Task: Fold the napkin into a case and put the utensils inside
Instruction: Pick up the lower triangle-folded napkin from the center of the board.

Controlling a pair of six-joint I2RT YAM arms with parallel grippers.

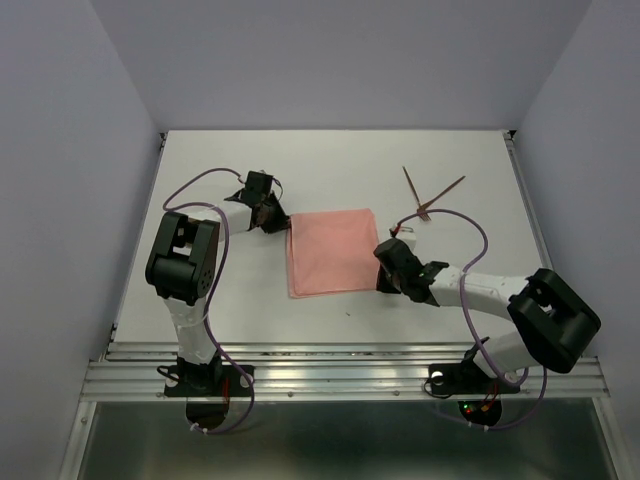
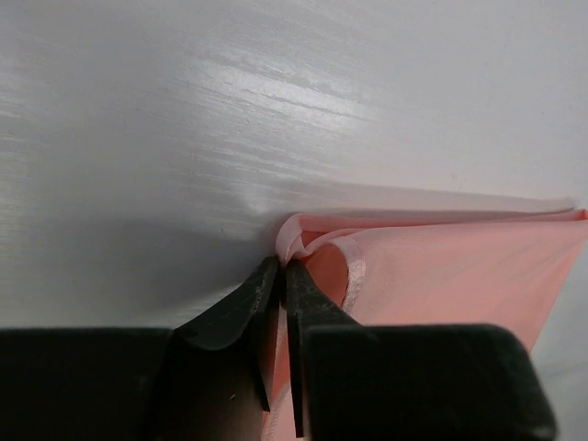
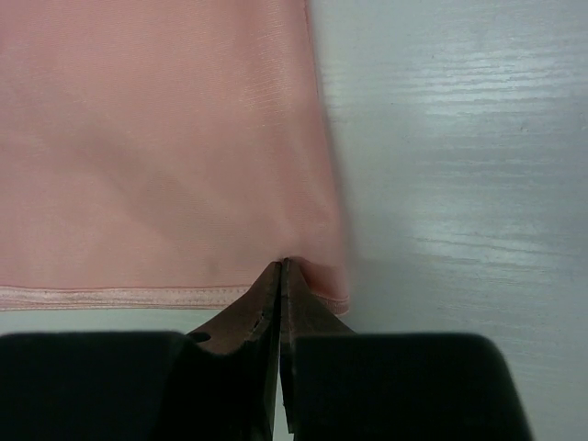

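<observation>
The salmon-pink napkin (image 1: pixel 333 252) lies flat as a rough square mid-table, folded over in layers. My left gripper (image 1: pixel 272 218) sits at its far left corner. In the left wrist view the jaws (image 2: pixel 283 265) stand a narrow slit apart, with the curled-up cloth corner (image 2: pixel 303 234) right at the tips. My right gripper (image 1: pixel 387 270) is at the near right corner. In the right wrist view it (image 3: pixel 281 264) is shut, pinching the puckered edge of the napkin (image 3: pixel 156 138). The two thin reddish-brown utensils (image 1: pixel 432 196) lie crossed on the table behind the right gripper.
The white table (image 1: pixel 330 160) is walled on the left, back and right. A ridged metal rail (image 1: pixel 340 365) runs along its near edge. Purple cables (image 1: pixel 478 240) loop beside both arms.
</observation>
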